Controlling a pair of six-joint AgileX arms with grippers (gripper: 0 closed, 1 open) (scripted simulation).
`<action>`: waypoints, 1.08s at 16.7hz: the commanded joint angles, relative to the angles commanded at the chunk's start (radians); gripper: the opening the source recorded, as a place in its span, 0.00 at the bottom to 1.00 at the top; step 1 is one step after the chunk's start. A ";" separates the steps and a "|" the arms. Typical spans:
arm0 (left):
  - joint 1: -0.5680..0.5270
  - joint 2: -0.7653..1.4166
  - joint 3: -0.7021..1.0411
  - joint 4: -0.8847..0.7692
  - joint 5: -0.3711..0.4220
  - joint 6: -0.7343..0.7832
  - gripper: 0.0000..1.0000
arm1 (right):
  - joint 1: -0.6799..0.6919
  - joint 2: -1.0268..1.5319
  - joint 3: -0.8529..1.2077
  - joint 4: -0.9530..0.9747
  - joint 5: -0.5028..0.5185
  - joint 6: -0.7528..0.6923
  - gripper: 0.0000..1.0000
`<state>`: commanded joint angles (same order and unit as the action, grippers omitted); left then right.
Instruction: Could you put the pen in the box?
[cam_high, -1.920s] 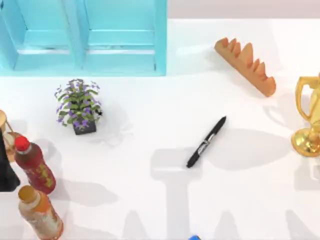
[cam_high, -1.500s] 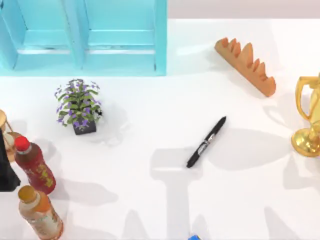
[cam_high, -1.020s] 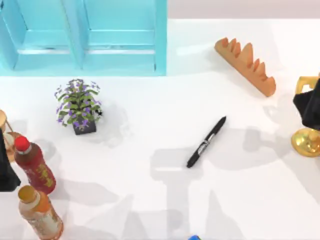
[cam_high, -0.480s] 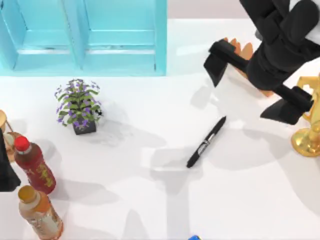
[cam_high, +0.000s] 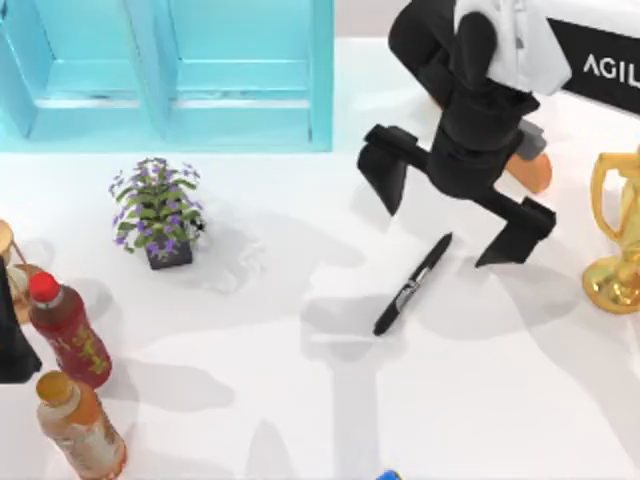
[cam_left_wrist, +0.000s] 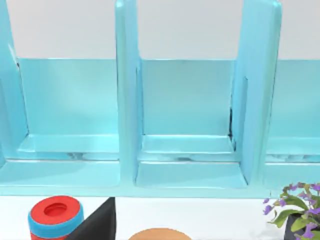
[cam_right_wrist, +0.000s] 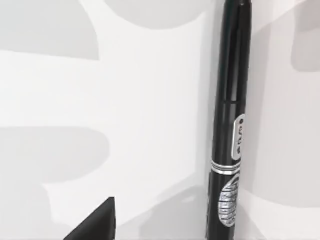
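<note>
A white tabletop (cam_high: 300, 420) carries everything here, seen from above. At its left edge the left gripper (cam_high: 12, 345) sits parked as a dark shape, and whether it is open or closed cannot be told. Just beside it stand a bottle with a red cap (cam_high: 68, 332) and, nearer the front left corner, a bottle with an orange cap (cam_high: 80, 425). A small potted plant with purple flowers (cam_high: 157, 212) stands a little farther in from the left edge. Behind it, along the back edge toward the left corner, is the box (cam_high: 320, 80), light turquoise with straight walls; the left wrist view shows its upright dividers (cam_left_wrist: 127, 100) splitting it into compartments.

Right of the middle of the tabletop lies the pen (cam_high: 412, 284), black and slim, flat on the surface and slanted, one end toward the back right and the other toward the front left. The right gripper (cam_high: 455, 212) hangs above it with its two fingers spread wide, holding nothing; one finger (cam_high: 383, 167) is on the left of the pen's upper end, the other on its right, and the pen's far tip lies about between them. In the right wrist view the pen (cam_right_wrist: 231, 125) shows a pale label band, with no finger touching it. Partly hidden behind the right arm is an orange ridged rack (cam_high: 530, 170). A gold trophy (cam_high: 618, 235) stands at the right edge.
</note>
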<state>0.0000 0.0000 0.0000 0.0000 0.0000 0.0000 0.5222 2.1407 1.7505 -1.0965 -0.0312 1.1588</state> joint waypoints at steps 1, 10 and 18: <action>0.000 0.000 0.000 0.000 0.000 0.000 1.00 | 0.000 0.000 0.000 0.000 0.000 0.000 1.00; 0.000 0.000 0.000 0.000 0.000 0.000 1.00 | 0.003 0.079 -0.085 0.169 0.001 0.004 1.00; 0.000 0.000 0.000 0.000 0.000 0.000 1.00 | 0.009 0.153 -0.160 0.313 0.002 0.011 1.00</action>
<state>0.0000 0.0000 0.0000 0.0000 0.0000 0.0000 0.5314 2.2941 1.5908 -0.7831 -0.0288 1.1698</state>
